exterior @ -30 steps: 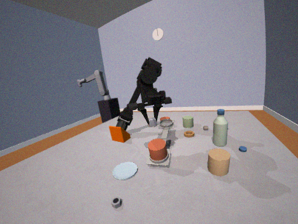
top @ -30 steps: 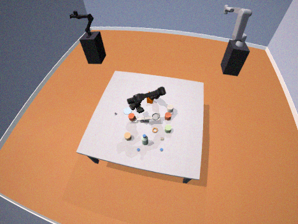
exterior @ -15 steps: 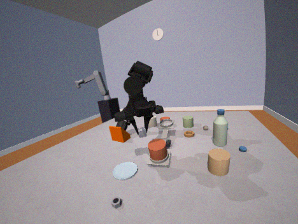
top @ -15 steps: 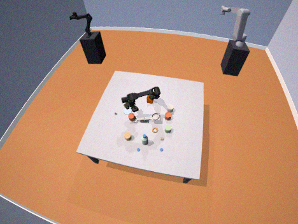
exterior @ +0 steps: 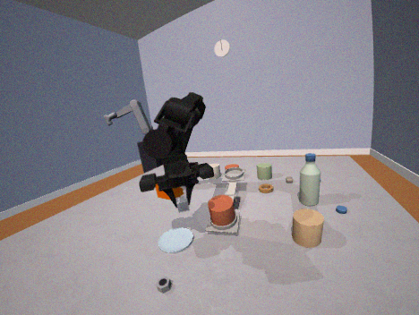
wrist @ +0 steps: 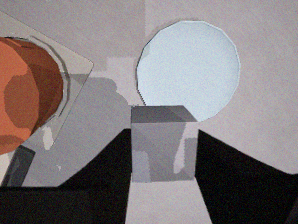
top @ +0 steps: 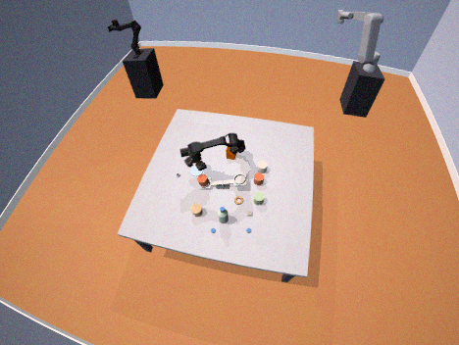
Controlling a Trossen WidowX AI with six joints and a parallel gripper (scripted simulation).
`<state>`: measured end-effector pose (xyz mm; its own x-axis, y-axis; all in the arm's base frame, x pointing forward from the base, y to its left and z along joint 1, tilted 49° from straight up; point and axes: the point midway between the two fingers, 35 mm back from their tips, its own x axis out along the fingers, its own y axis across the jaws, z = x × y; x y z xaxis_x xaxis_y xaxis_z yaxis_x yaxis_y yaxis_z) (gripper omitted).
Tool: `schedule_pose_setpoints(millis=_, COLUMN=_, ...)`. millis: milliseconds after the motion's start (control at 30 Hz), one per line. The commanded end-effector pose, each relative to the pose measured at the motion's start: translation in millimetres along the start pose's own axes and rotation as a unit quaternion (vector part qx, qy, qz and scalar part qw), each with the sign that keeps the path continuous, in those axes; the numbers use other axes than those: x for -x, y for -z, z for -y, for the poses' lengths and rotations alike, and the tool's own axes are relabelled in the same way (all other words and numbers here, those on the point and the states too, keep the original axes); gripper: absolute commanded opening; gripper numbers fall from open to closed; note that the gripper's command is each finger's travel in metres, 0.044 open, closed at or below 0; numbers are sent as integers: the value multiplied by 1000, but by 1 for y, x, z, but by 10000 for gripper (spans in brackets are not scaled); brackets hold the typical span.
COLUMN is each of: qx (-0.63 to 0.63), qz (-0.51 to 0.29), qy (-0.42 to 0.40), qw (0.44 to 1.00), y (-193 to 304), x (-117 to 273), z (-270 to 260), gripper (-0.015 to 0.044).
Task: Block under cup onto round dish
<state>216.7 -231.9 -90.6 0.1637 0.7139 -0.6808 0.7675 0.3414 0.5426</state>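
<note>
one gray block (exterior: 182, 204) (wrist: 162, 145) is grasped by the two fingers (exterior: 190, 193), raised above the desk (top: 162, 216) (exterior: 112, 268) (wrist: 270, 145) near one round dish (top: 196, 171) (exterior: 175, 240) (wrist: 190, 70). two red cups: one (top: 203, 180) (exterior: 221, 211) (wrist: 30, 95) on the balance (top: 223, 182) (exterior: 231, 189) (wrist: 82, 65), the other (top: 259, 178) (exterior: 232, 167) off it. open desk lies between dish and nut (top: 178, 174) (exterior: 164, 285).

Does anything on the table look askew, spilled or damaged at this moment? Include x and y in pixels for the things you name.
Nothing looks spilled or damaged. The red cup (top: 203, 180) (exterior: 222, 211) (wrist: 17, 95) on the balance stands upright, and the bottle (top: 223, 216) (exterior: 310, 184) stands upright too.
</note>
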Motion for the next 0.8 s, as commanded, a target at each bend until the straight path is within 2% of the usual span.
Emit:
schedule_pose_setpoints(millis=0, qx=5, qz=-3, qy=1, qw=1000, y=-5, x=-7, z=15, gripper=0)
schedule_pose_setpoints(millis=233, qx=8, qz=-13, qy=-2, qw=1000, y=-10, x=-24, z=40, gripper=0)
schedule_pose_setpoints(millis=767, qx=9, qz=-13, qy=-2, qw=1000, y=-9, x=-66, z=40, gripper=0)
